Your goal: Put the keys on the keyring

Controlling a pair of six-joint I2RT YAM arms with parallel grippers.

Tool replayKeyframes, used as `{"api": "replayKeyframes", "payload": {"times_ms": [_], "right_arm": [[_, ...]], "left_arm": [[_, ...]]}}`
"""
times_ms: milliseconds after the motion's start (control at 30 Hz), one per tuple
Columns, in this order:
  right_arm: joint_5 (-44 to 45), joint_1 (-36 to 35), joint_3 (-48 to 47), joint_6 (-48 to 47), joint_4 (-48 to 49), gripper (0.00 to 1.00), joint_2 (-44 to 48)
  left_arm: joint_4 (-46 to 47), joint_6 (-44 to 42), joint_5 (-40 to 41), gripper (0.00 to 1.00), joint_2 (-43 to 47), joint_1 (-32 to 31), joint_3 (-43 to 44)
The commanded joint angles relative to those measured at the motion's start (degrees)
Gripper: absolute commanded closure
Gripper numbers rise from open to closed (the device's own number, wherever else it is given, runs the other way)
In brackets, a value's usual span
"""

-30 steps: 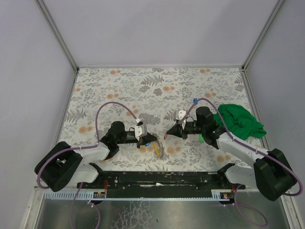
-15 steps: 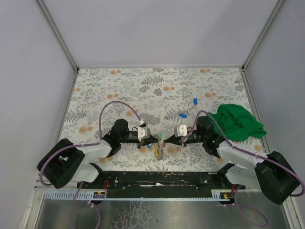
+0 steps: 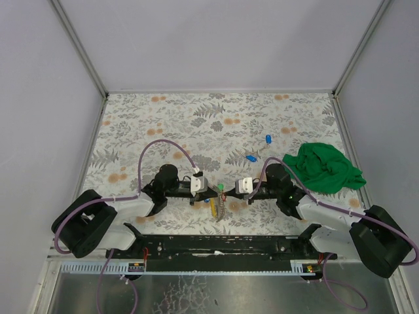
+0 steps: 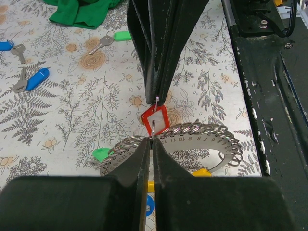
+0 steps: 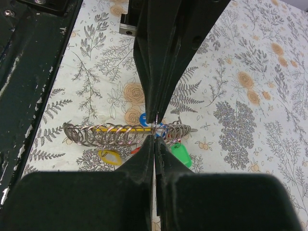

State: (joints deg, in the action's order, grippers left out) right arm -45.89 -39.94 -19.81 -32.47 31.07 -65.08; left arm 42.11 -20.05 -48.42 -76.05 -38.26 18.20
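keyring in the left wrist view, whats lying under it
Peeking out from under the keyring: a green tag and a yellow tag. The left gripper, shut on the ring, covers its near side, so anything beneath there is hidden.

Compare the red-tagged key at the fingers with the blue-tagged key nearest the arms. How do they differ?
Colour: the red-tagged key has a red tag, the blue-tagged key a blue one. Pose: the red-tagged key hangs upright; the blue-tagged key lies flat on the table. State: the right gripper pinches the red one just above the keyring; the blue one lies loose, untouched. Both are small plastic-tagged keys.
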Motion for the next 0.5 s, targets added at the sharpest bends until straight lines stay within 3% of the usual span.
{"api": "replayKeyframes", "payload": {"times_ms": [0,467], "right_arm": [[1.2,-1.09,-0.48,-2.0,2.25,1.0,-0.27],[2.82,-1.8,-0.09,-2.86,2.59,1.0,-0.7]], "left_arm": [[1.77,-0.19,0.69,1.0,0.6,-0.34,1.01],[3.78,1.31,0.34,1.0,0.81,-0.36,0.52]]}}
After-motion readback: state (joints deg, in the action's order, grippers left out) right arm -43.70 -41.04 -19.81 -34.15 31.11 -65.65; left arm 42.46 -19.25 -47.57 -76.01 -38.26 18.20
